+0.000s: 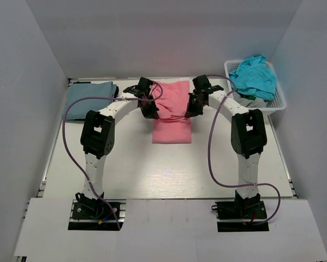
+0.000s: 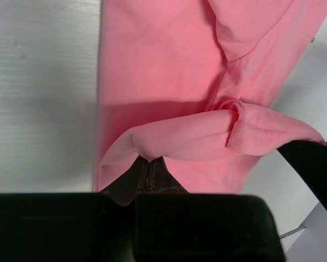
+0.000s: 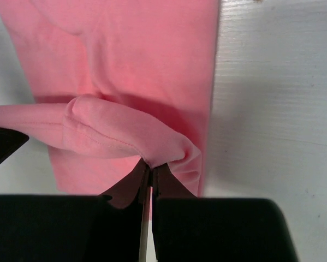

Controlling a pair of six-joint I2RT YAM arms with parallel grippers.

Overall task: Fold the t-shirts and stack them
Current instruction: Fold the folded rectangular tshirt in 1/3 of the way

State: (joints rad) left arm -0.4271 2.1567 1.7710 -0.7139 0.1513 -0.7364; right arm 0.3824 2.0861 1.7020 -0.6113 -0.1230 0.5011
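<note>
The salmon-pink t-shirt (image 1: 172, 112) lies as a long narrow strip in the middle of the table. My left gripper (image 1: 148, 109) is shut on its left edge, holding a raised fold (image 2: 179, 143) above the cloth. My right gripper (image 1: 191, 107) is shut on its right edge, pinching the same raised fold (image 3: 119, 136). A folded grey-blue t-shirt (image 1: 89, 94) lies at the back left. A teal t-shirt (image 1: 254, 75) is heaped in the basket, with a grey one (image 1: 251, 101) under it. The dark t-shirt peeks out from under the folded grey-blue one.
The white lattice basket (image 1: 278, 102) stands at the back right corner of the table (image 1: 168, 169). White walls close in the left, back and right sides. The arms' cables loop over the near half of the table.
</note>
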